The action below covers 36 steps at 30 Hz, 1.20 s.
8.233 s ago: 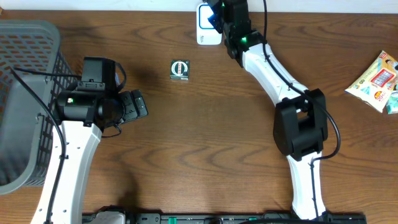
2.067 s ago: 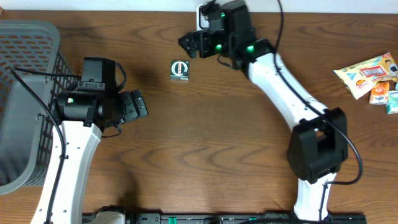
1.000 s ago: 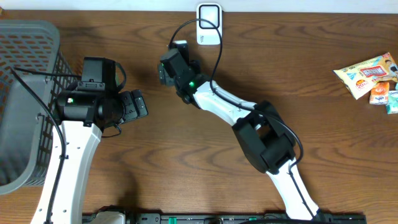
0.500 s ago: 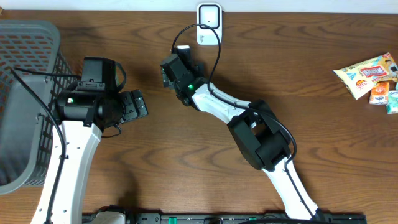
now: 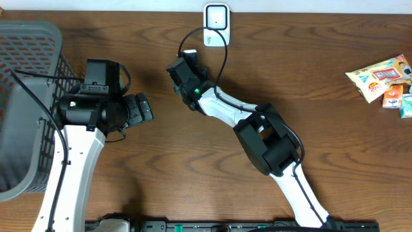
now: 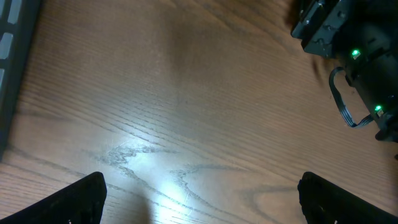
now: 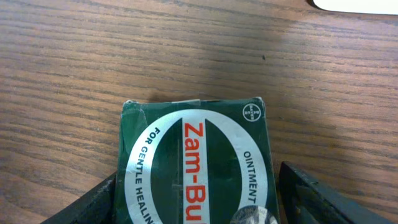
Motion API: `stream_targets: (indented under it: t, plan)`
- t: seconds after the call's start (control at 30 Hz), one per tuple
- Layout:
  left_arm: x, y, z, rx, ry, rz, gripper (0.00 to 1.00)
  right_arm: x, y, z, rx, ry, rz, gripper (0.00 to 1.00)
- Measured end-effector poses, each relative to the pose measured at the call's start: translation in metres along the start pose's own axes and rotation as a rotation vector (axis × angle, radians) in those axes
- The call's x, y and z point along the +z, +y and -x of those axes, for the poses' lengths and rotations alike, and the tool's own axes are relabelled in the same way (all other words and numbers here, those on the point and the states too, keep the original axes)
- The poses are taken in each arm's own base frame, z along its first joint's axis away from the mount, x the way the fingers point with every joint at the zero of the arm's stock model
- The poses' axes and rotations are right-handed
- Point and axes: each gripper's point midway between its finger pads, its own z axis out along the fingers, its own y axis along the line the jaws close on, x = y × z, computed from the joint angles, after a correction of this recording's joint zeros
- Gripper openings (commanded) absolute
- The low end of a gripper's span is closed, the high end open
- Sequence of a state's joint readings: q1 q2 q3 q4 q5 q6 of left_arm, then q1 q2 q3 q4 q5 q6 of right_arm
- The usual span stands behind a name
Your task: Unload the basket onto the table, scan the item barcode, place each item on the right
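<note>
Jaws of R gripper (image 7: 198, 202), swung over from the white device (image 5: 216, 24), now narrow astride the Zam-Buk ointment box (image 7: 196, 149) flat on the table (image 5: 193, 161), not yet clamped, so pickup's near; L gripper (image 6: 199, 199) gapes wide, empty.

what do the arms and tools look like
The left arm and right arm have white links, boxy black joints with green lights, and thin black cables. The left tool and right tool are black with blunt flat fingers.
</note>
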State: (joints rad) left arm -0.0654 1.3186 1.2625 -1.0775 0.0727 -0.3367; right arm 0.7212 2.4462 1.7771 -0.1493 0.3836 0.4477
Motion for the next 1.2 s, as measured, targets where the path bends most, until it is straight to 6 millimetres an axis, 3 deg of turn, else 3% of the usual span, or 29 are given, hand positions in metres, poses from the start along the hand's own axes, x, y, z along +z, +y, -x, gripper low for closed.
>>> stream_targets:
  t: [0.07, 0.27, 0.37, 0.5, 0.8, 0.97, 1.2]
  plan:
    - [0.0, 0.0, 0.0, 0.0, 0.0, 0.0, 0.98, 0.0, -0.001, 0.0, -0.001, 0.002, -0.003, 0.63]
    - [0.0, 0.0, 0.0, 0.0, 0.0, 0.0, 0.98, -0.005, -0.006, -0.004, -0.012, 0.042, -0.02, 0.61]
    - [0.0, 0.0, 0.0, 0.0, 0.0, 0.0, 0.98, -0.011, -0.013, -0.007, -0.021, 0.086, -0.026, 0.53]
    - [0.0, 0.0, 0.0, 0.0, 0.0, 0.0, 0.98, -0.017, -0.015, -0.007, -0.03, 0.136, 0.02, 0.53]
    - [0.0, 0.0, 0.0, 0.0, 0.0, 0.0, 0.98, -0.035, -0.028, 0.001, -0.008, 0.288, 0.241, 0.54]
    - [0.0, 0.0, 0.0, 0.0, 0.0, 0.0, 0.98, -0.044, -0.041, -0.002, -0.018, 0.387, 0.463, 0.53]
    - [0.0, 0.0, 0.0, 0.0, 0.0, 0.0, 0.98, -0.072, -0.061, -0.008, 0.004, 0.491, 0.754, 0.54]
